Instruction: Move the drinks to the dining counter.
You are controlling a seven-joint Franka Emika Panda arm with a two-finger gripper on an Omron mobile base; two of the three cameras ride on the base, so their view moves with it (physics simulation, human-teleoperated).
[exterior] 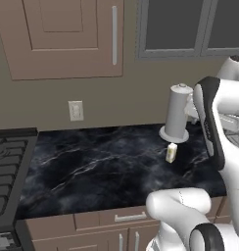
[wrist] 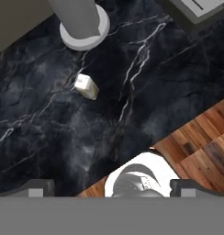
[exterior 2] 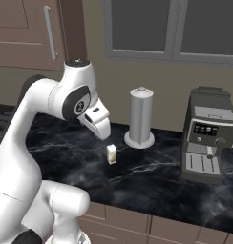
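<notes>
One drink, a small white-yellow carton [exterior: 171, 152] [exterior 2: 111, 154] [wrist: 85, 86], stands upright on the black marble worktop [exterior: 102, 171] [exterior 2: 152, 181], just in front of a tall grey cylinder. My gripper [exterior 2: 103, 131] hangs above the worktop, up and to the left of the carton in the right base view and clear of it. In the hand view its fingertips [wrist: 38, 187] stand wide apart at the bottom corners, so the gripper [wrist: 111, 188] is open with nothing between them. The dining counter is out of view.
A grey paper-towel cylinder [exterior: 178, 113] [exterior 2: 140, 117] stands on its round base behind the carton. To the right sits a dark coffee machine [exterior 2: 206, 136]. A stove [exterior: 9, 166] borders the worktop on the left. Handled drawers [exterior: 129, 216] run below; wooden floor [wrist: 201, 142] lies beyond the front edge.
</notes>
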